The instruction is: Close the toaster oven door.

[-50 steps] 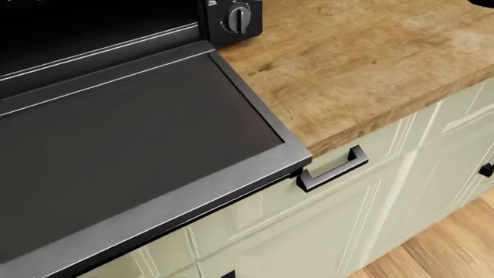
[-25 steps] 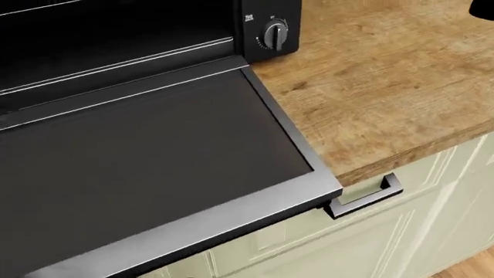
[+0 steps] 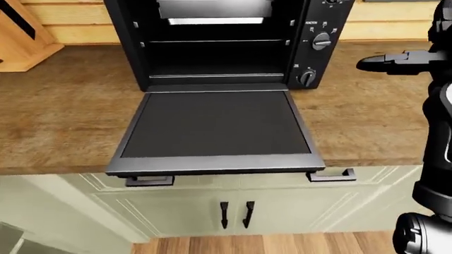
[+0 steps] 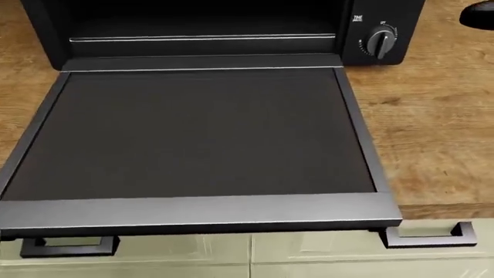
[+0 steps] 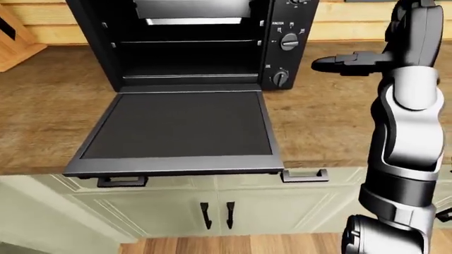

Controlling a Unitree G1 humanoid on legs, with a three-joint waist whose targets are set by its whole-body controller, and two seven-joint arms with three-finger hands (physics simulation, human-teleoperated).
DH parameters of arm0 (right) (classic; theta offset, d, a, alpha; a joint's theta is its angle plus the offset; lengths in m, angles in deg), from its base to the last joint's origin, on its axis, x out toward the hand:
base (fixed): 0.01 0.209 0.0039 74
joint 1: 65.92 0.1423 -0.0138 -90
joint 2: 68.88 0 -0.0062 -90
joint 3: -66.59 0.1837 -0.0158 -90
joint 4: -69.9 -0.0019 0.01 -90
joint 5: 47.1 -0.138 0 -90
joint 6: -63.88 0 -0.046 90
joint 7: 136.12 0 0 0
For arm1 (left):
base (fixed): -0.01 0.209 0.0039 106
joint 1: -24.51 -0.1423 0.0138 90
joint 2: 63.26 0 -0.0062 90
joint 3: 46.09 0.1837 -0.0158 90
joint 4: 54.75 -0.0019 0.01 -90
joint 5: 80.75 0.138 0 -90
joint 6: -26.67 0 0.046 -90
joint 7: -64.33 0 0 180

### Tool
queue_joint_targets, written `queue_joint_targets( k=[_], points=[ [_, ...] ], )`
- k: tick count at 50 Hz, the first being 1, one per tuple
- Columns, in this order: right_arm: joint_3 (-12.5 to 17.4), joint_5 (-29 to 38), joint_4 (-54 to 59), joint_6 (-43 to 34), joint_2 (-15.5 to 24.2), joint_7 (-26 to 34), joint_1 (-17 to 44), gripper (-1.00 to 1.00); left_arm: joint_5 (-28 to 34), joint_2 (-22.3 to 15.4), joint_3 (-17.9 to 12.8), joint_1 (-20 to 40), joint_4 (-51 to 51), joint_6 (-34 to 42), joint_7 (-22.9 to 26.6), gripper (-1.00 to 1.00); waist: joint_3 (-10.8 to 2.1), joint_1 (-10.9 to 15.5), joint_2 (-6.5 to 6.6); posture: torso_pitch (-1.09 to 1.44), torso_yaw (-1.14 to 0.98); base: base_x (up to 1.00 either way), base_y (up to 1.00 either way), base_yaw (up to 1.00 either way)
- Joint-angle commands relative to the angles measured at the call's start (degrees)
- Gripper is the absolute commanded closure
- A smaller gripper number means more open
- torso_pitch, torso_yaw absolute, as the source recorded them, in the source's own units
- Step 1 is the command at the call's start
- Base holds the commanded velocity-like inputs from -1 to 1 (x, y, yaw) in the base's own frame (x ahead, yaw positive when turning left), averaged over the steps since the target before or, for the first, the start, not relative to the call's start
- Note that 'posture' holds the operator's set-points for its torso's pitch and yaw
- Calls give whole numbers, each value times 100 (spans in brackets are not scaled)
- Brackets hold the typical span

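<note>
The black toaster oven (image 3: 212, 37) stands on the wooden counter (image 3: 63, 106). Its door (image 3: 215, 124) is open and lies flat, and the door's outer rim (image 4: 201, 211) juts over the counter's edge. The oven's cavity shows a rack and is otherwise dark. Control knobs (image 4: 380, 41) sit on the panel to the right of the door. My right hand (image 5: 326, 63) is open, fingers stretched to the left. It hovers to the right of the knobs, apart from the oven. My left hand is not in view.
A wooden knife block (image 3: 21, 37) stands at the top left. Pale green cabinets with black drawer pulls (image 3: 332, 174) and door handles (image 3: 235, 214) lie below the counter, with wooden floor (image 3: 282, 246) beneath. My right arm (image 5: 406, 132) fills the right-eye view's right side.
The camera has swung: the whole head view has shifted left and straightened, so the open door now lies square across it. The door itself has not moved.
</note>
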Motion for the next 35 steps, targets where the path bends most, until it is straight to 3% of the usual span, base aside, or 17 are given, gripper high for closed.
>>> queue_joint_targets(
  k=[1, 4, 9, 10, 14, 18, 26, 35],
  points=[
    [117, 87, -143, 31, 82, -17, 250, -100, -2, -171, -4, 160, 52, -69, 39, -100, -168, 51, 13, 0, 0, 0, 0, 0],
    [154, 24, -37, -65, 121, -176, 397, -100, 14, -171, -1, 164, 33, -86, 47, -100, -326, 50, 97, 0, 0, 0, 0, 0],
    [43, 392, 35, 193, 119, -320, 389, -100, 242, -125, -9, 144, -156, -278, -54, -100, -297, -39, 500, 0, 0, 0, 0, 0],
    [18, 454, 59, 195, 143, -287, 381, -100, 268, -133, -5, 129, -177, -280, -53, -100, -225, -8, 464, 0, 0, 0, 0, 0],
    [-30, 712, 163, 364, 215, -136, 353, -100, 491, -107, -28, -32, -378, -191, -109, -100, -281, 21, 471, 0, 0, 0, 0, 0],
    [116, 622, 204, 420, 156, -68, 279, -100, 412, -50, -132, -74, -366, -108, -86, -100, -293, 59, 448, 0, 0, 0, 0, 0],
    [118, 902, 278, 757, 170, -174, 32, -100, 357, 29, -127, -137, -272, -1, -85, -100, -311, 100, 366, 0, 0, 0, 0, 0],
    [195, 1105, 223, 1037, 3, -347, -298, -100, 401, 111, -124, -151, -176, 154, -88, -100, -346, 128, 375, 0, 0, 0, 0, 0]
  ],
)
